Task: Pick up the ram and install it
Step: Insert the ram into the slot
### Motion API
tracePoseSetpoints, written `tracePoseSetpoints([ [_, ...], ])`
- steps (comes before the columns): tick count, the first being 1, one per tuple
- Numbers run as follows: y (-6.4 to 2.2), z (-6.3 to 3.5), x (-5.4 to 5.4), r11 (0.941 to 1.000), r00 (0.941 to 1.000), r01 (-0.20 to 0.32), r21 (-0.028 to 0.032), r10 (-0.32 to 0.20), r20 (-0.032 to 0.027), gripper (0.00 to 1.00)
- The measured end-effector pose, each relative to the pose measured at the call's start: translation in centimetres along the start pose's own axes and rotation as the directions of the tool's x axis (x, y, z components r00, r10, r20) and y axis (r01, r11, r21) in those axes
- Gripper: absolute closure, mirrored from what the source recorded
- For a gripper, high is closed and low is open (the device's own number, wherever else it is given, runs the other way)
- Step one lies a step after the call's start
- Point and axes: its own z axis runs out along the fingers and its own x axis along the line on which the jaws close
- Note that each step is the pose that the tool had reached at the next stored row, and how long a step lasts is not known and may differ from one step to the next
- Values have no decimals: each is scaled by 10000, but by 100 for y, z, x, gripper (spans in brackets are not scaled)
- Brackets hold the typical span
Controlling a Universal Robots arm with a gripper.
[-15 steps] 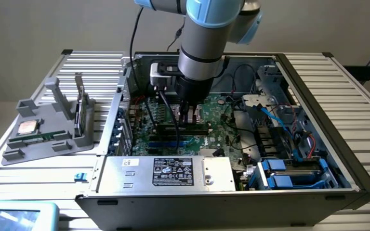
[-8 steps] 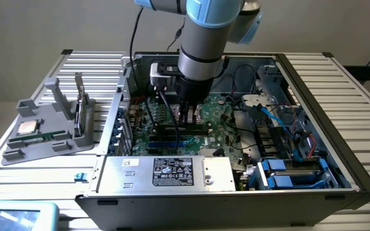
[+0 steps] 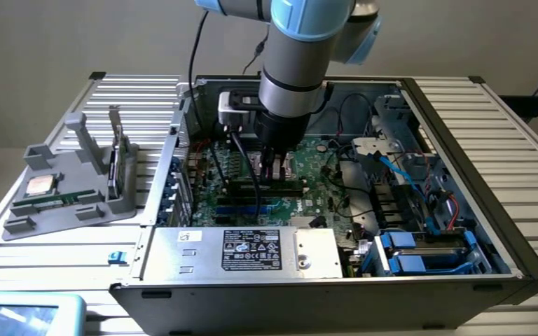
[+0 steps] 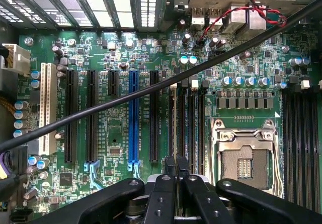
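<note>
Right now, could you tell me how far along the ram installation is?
Done: the ram appears picked up, held edge-on in the shut claw. In hand: the claw hangs low inside the case, just over the black slots beside the socket. Left: the ram is not yet seated; those slots look empty.

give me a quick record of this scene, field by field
setting: open computer case on a slatted table
arm: gripper low inside the case, over the motherboard, near the black memory slots beside the processor socket
ram: cannot tell whether the gripper holds it
cable: black cable running diagonally over the board
outside the case: grey fixture holding a square processor chip, on the exterior view's left
</note>
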Motion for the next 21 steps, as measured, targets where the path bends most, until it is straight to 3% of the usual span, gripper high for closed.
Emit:
tracePoseSetpoints([
  [21, -2, 18, 1, 10000, 10000, -5, -30, 5, -23, 89],
])
